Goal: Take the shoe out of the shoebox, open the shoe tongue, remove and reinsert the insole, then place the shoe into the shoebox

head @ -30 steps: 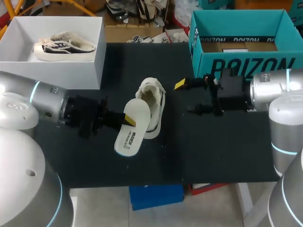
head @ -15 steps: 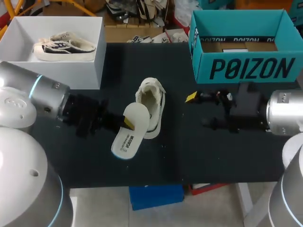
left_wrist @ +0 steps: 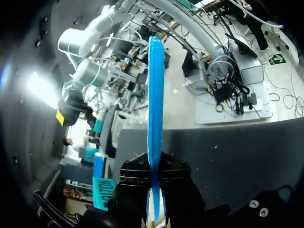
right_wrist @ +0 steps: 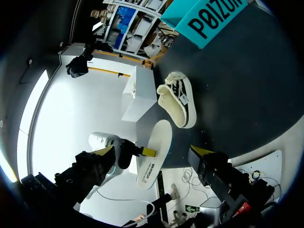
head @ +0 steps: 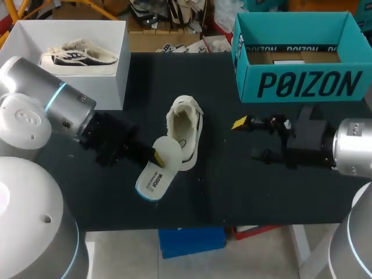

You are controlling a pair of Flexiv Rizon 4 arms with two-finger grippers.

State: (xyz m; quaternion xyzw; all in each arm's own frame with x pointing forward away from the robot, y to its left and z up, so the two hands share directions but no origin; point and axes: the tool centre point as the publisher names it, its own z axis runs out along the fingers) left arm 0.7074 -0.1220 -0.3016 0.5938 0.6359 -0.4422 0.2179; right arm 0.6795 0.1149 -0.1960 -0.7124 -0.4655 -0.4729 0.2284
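A cream low-top shoe (head: 186, 129) lies in the middle of the black table, its opening facing up and its cavity showing. My left gripper (head: 157, 157) is shut on a white insole (head: 156, 170) just left of the shoe, and the insole slants down toward the table's front. In the left wrist view the insole (left_wrist: 155, 109) shows edge-on with its blue edge between the fingers. My right gripper (head: 249, 138) hangs open to the right of the shoe, holding nothing. From the right wrist, the shoe (right_wrist: 178, 100) and the insole (right_wrist: 154, 153) lie ahead of the fingers. The teal shoebox (head: 302, 87) stands at the back right.
A white box (head: 110, 81) at the back left holds another shoe (head: 78, 56). The table's front edge runs close below the insole. Bare black tabletop lies between the shoe and my right gripper.
My right arm drew back to the right and toward the front, away from the shoe. My left arm shifted and tipped the insole lower, slightly toward the table's front.
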